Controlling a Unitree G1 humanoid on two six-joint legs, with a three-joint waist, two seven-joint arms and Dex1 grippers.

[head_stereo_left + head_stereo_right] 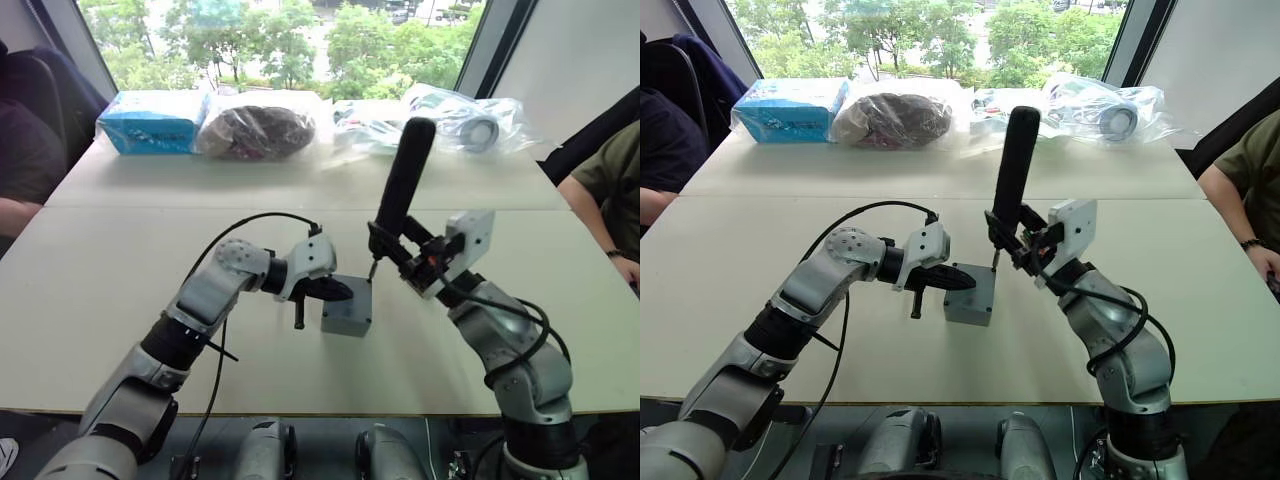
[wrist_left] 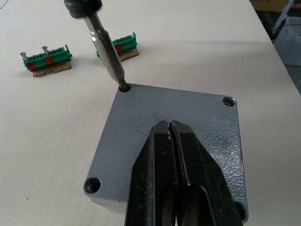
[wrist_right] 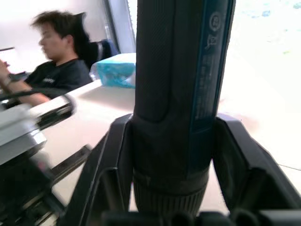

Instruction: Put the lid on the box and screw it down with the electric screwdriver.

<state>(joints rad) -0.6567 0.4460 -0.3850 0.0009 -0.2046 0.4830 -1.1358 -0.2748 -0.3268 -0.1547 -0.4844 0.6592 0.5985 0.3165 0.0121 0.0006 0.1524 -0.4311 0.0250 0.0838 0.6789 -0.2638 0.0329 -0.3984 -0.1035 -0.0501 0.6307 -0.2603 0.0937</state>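
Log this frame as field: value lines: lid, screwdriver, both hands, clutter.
lid: seated on the box, flush, corner holes visible
electric screwdriver: near upright, bit tip in one corner hole of the lid
right hand: shut on the electric screwdriver's body
left hand: fingers shut, tips pressing on the lid's top
green terminal blocks: two, lying on the table beyond the box
far edge: bagged items, blue pack
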